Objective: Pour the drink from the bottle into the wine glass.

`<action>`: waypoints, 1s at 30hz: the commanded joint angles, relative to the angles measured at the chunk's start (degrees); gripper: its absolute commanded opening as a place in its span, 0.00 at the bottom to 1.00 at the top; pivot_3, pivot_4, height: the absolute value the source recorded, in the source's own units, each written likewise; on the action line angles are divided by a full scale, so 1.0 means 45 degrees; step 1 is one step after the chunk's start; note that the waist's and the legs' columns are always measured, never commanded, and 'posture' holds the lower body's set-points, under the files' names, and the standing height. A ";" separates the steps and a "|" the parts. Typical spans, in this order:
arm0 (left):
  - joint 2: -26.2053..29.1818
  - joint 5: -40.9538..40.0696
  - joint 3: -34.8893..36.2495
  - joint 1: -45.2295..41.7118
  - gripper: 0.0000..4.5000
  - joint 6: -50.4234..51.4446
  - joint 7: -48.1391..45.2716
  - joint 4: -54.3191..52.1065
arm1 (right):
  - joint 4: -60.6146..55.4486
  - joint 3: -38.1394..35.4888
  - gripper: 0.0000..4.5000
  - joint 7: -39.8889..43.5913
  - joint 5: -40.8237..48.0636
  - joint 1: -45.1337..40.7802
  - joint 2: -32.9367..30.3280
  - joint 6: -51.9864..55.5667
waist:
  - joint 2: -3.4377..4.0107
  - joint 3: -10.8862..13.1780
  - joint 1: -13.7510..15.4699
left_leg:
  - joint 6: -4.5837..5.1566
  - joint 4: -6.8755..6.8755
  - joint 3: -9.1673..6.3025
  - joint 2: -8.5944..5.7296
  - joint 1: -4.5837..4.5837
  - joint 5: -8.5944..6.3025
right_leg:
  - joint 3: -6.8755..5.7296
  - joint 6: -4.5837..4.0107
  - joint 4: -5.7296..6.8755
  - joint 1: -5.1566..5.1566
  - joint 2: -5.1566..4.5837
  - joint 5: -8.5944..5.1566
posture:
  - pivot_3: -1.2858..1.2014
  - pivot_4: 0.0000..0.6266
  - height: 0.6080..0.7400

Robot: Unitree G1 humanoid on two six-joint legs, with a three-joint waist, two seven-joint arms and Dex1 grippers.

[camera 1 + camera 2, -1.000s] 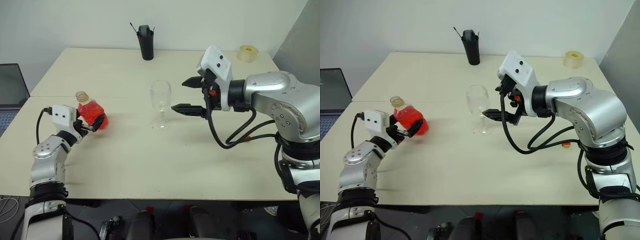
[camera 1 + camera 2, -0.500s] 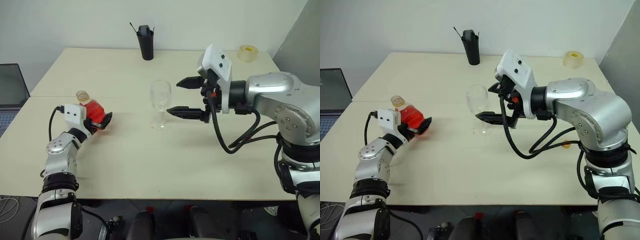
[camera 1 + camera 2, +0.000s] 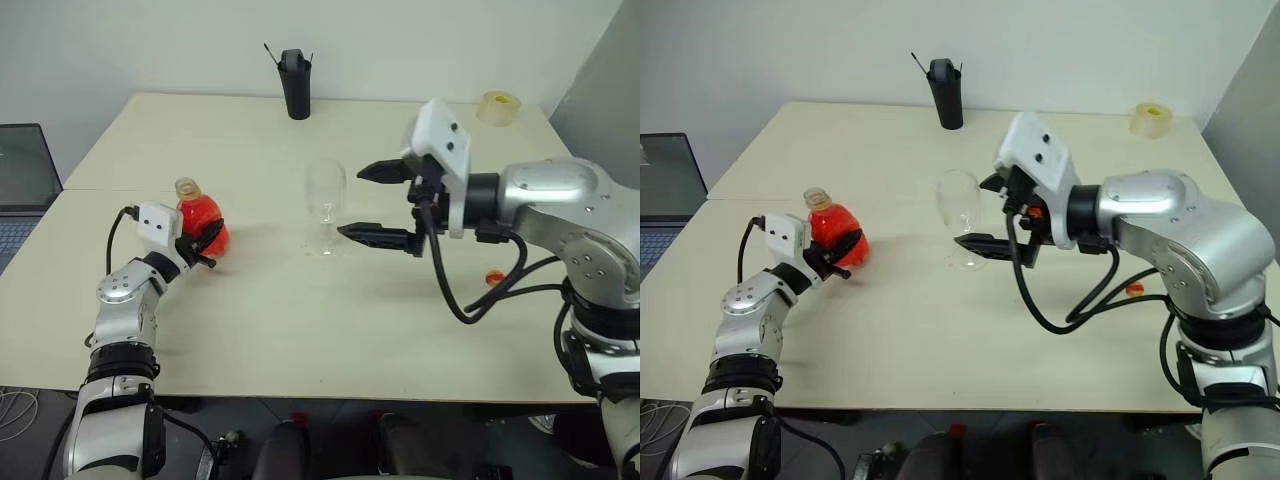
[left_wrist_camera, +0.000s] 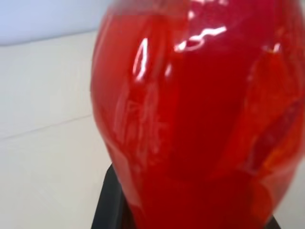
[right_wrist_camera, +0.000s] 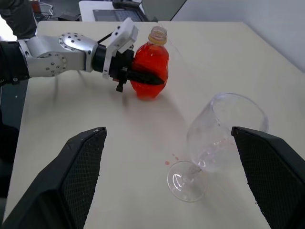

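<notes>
A pale table point(image 3: 300, 320) is seen from the head before a white wall, with a black cup point(image 3: 294, 84) at twelve o'clock and a tape roll point(image 3: 497, 106) at two. The bottle point(image 3: 200, 218) of red drink point(image 3: 205, 222) at nine o'clock is clenched by the left gripper point(image 3: 205, 243). The empty glass point(image 3: 324, 205) stands at centre, with the right gripper point(image 3: 372, 202) spread wide just beside it.

In the left wrist view the drink point(image 4: 190, 119) is pressed close against the fingers point(image 4: 108, 202).

In the right wrist view the glass point(image 5: 214, 138) stands between the parted fingers point(image 5: 76, 176), untouched; the uncapped bottle point(image 5: 150, 71) is held beyond.
</notes>
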 commanded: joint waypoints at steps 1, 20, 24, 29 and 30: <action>0.0531 0.0104 -0.0242 -0.1298 0.18 -0.0158 -0.0440 -0.1095 | -0.1118 -0.0996 1.00 -0.0083 0.0124 0.0867 -0.0359 -0.0973 | -0.0006 0.0004 0.0005 | 0.0000 0.0004 -0.0009 -0.0002 -0.0008 0.0000 | -0.0003 0.0000 -0.0002 0.0000 0.0003 0.0000 | 0.52 0.24 1.00; -0.0095 0.3921 -0.3232 -0.6733 0.17 -0.5049 -0.0298 0.4801 | -0.3233 -0.4095 1.00 -0.2506 0.1717 0.5279 0.0301 -0.2181 | -0.0012 0.0013 -0.0048 | 0.0003 -0.0005 0.0060 -0.0007 0.0016 0.0000 | 0.0018 0.0002 0.0017 -0.0013 0.0135 0.0000 | 0.52 0.24 1.00; -0.0172 0.4496 -0.3451 -0.7333 0.17 -0.5744 0.0278 0.5530 | -0.3425 -0.3899 1.00 -0.2794 0.1703 0.5570 0.0134 -0.2290 | -0.0019 0.0016 -0.0034 | 0.0003 -0.0002 0.0077 -0.0010 0.0006 -0.0001 | 0.0012 0.0003 0.0010 -0.0013 0.0132 0.0000 | 0.52 0.24 1.00; -0.0228 0.5161 -0.3773 -0.7766 0.17 -0.6576 0.0972 0.6125 | -0.3576 -0.3671 1.00 -0.3073 0.1706 0.5712 0.0111 -0.2407 | -0.0020 0.0017 -0.0051 | 0.0003 -0.0003 0.0083 -0.0009 0.0010 -0.0001 | 0.0019 0.0003 0.0014 -0.0013 0.0133 0.0000 | 0.52 0.24 1.00; -0.0219 0.5331 -0.3872 -0.7778 0.17 -0.6778 0.1115 0.6207 | -0.3621 -0.3615 1.00 -0.3112 0.1693 0.5754 0.0113 -0.2435 | -0.0020 0.0017 -0.0051 | 0.0003 -0.0003 0.0083 -0.0009 0.0011 -0.0001 | 0.0018 0.0003 0.0015 -0.0013 0.0134 0.0000 | 0.52 0.24 1.00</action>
